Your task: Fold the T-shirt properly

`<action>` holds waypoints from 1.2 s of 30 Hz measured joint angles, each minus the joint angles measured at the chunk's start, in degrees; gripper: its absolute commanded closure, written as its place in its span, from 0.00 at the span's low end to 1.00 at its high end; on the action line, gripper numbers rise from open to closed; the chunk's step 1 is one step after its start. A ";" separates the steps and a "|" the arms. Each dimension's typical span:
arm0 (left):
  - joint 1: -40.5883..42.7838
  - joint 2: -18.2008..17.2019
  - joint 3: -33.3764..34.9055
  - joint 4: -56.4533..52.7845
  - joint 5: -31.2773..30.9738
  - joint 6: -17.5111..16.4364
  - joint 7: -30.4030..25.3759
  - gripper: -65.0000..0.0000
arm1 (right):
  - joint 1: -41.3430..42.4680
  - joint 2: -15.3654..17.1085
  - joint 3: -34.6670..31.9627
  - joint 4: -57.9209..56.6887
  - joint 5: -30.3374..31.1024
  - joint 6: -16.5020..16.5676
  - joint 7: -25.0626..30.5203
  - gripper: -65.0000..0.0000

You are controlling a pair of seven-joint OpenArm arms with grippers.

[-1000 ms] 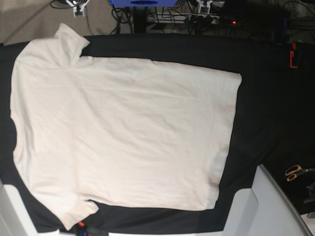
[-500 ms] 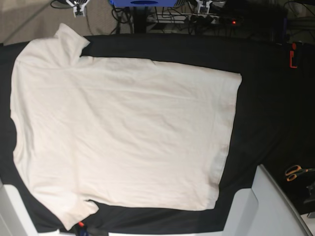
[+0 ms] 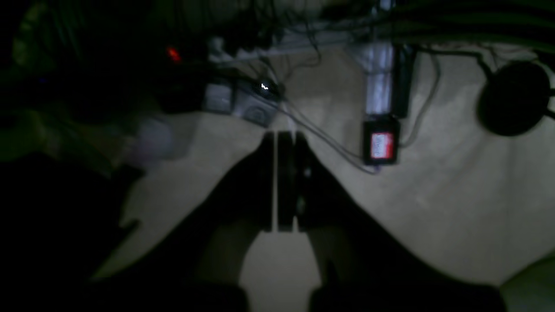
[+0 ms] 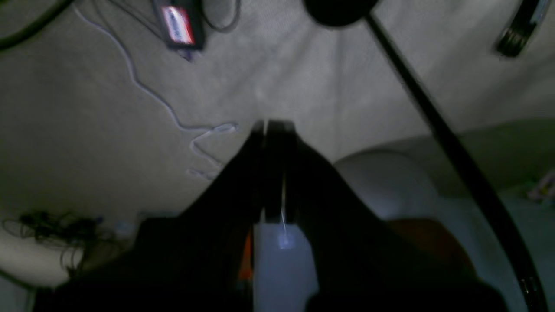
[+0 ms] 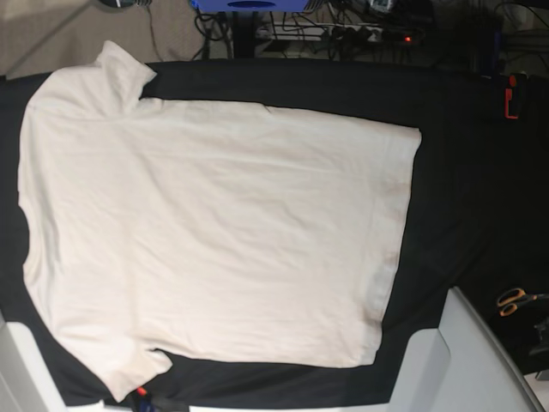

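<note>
The cream T-shirt (image 5: pixel 214 232) lies spread flat on the black table (image 5: pixel 463 172) in the base view. Its collar end is at the left, its hem at the right, and one sleeve (image 5: pixel 120 73) points to the far edge. It does not show in either wrist view. My left gripper (image 3: pixel 284 138) is shut and empty, with the carpet floor and cables beyond its tips. My right gripper (image 4: pixel 271 128) is shut and empty too, also facing the floor. Neither gripper is near the shirt.
Rigid pale grey-white panels stand at the near right (image 5: pixel 463 360) and near left (image 5: pixel 13 369). Orange-handled scissors (image 5: pixel 513 300) lie at the right. A red clamp (image 5: pixel 511 96) sits on the table's far right edge. Cables and a power strip (image 5: pixel 343 30) lie beyond the far edge.
The two small white parts at the top edge of the base view have moved up, almost out of frame. The T-shirt has not moved.
</note>
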 measured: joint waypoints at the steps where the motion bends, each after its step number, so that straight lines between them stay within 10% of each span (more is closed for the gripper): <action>1: 1.55 -0.42 0.00 3.02 0.07 0.00 0.55 1.00 | -1.25 0.09 0.13 4.63 0.00 0.02 -2.21 1.00; 12: 14.82 -1.55 -14.38 35.98 -5.35 -0.24 0.72 1.00 | -10.32 -2.03 14.49 40.26 0.66 1.11 -10.93 1.00; 15: 14.16 -1.66 -16.39 42.21 -16.02 -0.39 0.55 1.00 | -7.76 -2.05 19.06 46.60 3.52 9.68 -9.31 1.00; 21: 12.11 -4.63 -17.33 49.11 -18.38 -0.22 0.37 1.00 | 2.62 -3.13 37.11 46.47 26.43 32.50 -14.84 0.99; 24: 11.10 -5.49 -17.16 48.98 -18.58 -0.24 0.55 1.00 | 9.42 -2.73 45.31 42.03 32.96 40.83 -24.02 0.79; 29: 11.13 -5.70 -17.22 48.94 -18.80 -0.17 0.55 0.97 | 18.03 -2.84 56.00 31.80 33.79 40.63 -31.54 0.36; 33: 10.34 -5.42 -16.92 48.52 -21.18 -1.11 0.76 0.96 | 20.52 -0.22 57.75 21.20 33.24 40.48 -32.37 0.36; 36: 9.64 -5.86 -17.64 46.80 -29.64 -8.72 0.46 0.96 | 22.47 2.86 58.14 15.06 33.14 40.33 -31.78 0.36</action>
